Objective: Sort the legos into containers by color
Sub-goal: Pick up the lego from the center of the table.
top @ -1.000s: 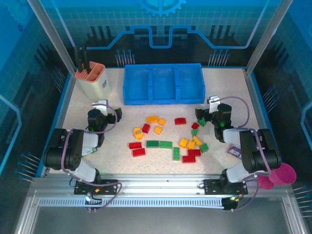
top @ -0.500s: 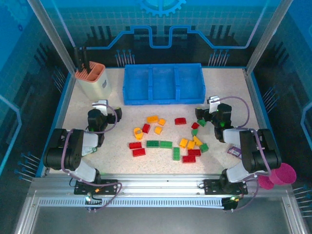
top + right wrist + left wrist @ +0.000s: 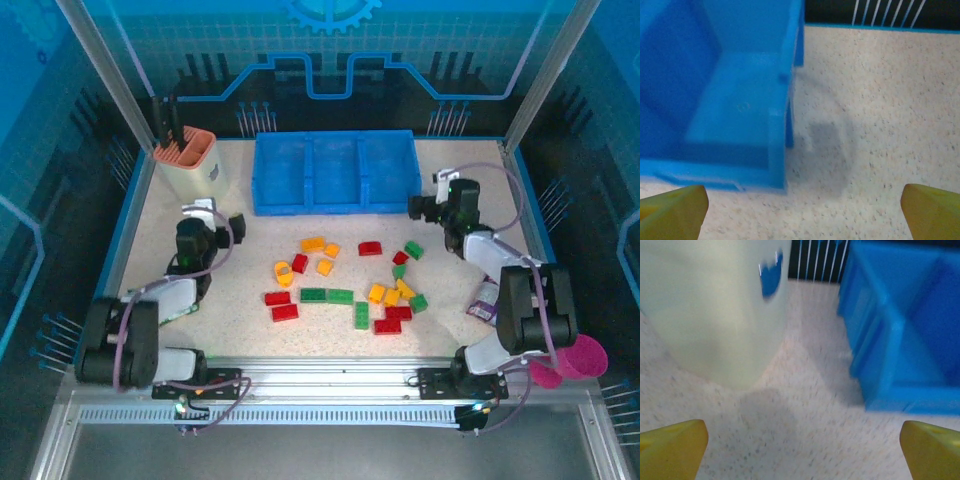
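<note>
Tabletop (image 3: pixel 240 320): a pale speckled surface with a blue edge, carrying everything below.
Containers (image 3: pixel 335 208): one bright blue tray with three open compartments side by side, at the far middle of the tabletop. The left wrist view shows its near left corner (image 3: pixel 890 345), the right wrist view its near right corner (image 3: pixel 776 130).
Left arm (image 3: pixel 180 285): reaches up the left side. Its head sits between the cream holder and the tray's left end.
Left jaws: wide apart with nothing between them. Their yellow tips sit at the two bottom corners of the left wrist view, above bare tabletop.
Right arm (image 3: pixel 490 255): reaches up the right side. Its head is just beside the tray's right end.
Right jaws: wide apart and empty, with yellow tips at the bottom corners of the right wrist view.
Cream holder (image 3: pixel 195 170): upright with an orange rim, at the far left, near the tray but apart from it.
Pink cup (image 3: pixel 572 360): at the near right, past the tabletop's edge.
Purple packet (image 3: pixel 485 300): small, beside the right arm.
Legos (image 3: pixel 313 295): red, green and yellow-orange bricks scattered loosely on the tabletop. They lie in front of the tray, between the two arms, touching neither set of jaws.
</note>
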Motion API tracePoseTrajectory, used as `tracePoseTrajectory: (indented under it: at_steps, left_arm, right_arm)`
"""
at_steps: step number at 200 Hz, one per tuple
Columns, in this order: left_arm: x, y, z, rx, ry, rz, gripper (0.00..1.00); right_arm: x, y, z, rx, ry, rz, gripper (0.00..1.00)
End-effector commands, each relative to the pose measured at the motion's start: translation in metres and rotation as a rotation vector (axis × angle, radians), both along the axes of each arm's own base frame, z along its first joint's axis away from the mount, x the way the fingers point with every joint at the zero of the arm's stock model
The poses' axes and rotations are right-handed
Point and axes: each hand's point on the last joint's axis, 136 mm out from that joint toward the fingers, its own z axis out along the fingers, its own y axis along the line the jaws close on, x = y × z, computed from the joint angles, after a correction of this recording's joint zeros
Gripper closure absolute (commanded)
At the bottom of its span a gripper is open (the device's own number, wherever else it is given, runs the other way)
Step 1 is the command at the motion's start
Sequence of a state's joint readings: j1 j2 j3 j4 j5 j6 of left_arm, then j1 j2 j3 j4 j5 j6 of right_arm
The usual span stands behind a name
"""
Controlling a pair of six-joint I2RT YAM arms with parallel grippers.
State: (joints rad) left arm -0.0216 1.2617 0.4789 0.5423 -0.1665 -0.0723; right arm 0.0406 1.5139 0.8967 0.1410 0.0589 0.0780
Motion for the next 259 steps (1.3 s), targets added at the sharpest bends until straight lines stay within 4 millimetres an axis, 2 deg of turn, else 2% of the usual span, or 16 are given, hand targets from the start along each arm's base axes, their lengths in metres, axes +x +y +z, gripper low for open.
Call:
tracePoseTrajectory:
  at_steps: [1, 8, 26, 50, 73, 90, 101, 119, 148, 172, 192, 233, 259]
  left_arm:
    - [-0.004, -0.005, 0.053, -0.018, 0.012, 0.055, 0.01]
    - [-0.003, -0.009, 0.065, -0.006, 0.027, 0.054, 0.01]
    - [-0.001, -0.022, 0.079, -0.015, 0.123, 0.003, 0.01]
    - [0.000, -0.055, 0.088, -0.047, 0.248, -0.174, 0.01]
    - [-0.002, -0.069, 0.092, -0.051, 0.333, -0.264, 0.01]
    - [-0.007, -0.083, 0.091, -0.053, 0.364, -0.359, 0.01]
    - [-0.008, -0.086, 0.089, -0.064, 0.370, -0.370, 0.01]
    - [-0.010, -0.090, 0.084, -0.084, 0.347, -0.393, 0.01]
    - [-0.011, -0.094, 0.078, -0.085, 0.332, -0.417, 0.01]
    - [-0.009, -0.092, 0.077, -0.059, 0.294, -0.415, 0.00]
    - [-0.010, -0.090, 0.071, -0.035, 0.300, -0.416, 0.00]
    - [-0.012, -0.088, 0.068, -0.010, 0.274, -0.418, 0.01]
    - [-0.012, -0.088, 0.062, -0.005, 0.280, -0.418, 0.01]
  right_arm:
    - [-0.028, 0.029, -0.004, 0.149, 0.232, 0.044, 0.00]
    - [-0.031, 0.042, -0.006, 0.181, 0.278, 0.072, 0.00]
    - [-0.040, 0.074, -0.013, 0.185, 0.439, 0.120, 0.02]
    - [-0.056, 0.118, -0.020, 0.027, 0.544, 0.257, 0.03]
    - [-0.071, 0.153, -0.019, -0.085, 0.593, 0.435, 0.10]
    - [-0.078, 0.173, -0.018, -0.236, 0.539, 0.600, 0.19]
    - [-0.083, 0.184, -0.020, -0.315, 0.465, 0.743, 0.18]
    - [-0.097, 0.201, -0.014, -0.312, 0.335, 0.997, 0.15]
    - [-0.099, 0.202, -0.009, -0.384, 0.262, 1.208, 0.12]
    - [-0.089, 0.188, -0.032, -0.501, 0.351, 1.270, 0.12]
    - [-0.082, 0.181, -0.039, -0.518, 0.353, 1.254, 0.11]
    - [-0.102, 0.173, -0.073, -0.652, 0.414, 1.295, 0.09]
    - [-0.100, 0.172, -0.088, -0.658, 0.418, 1.288, 0.06]
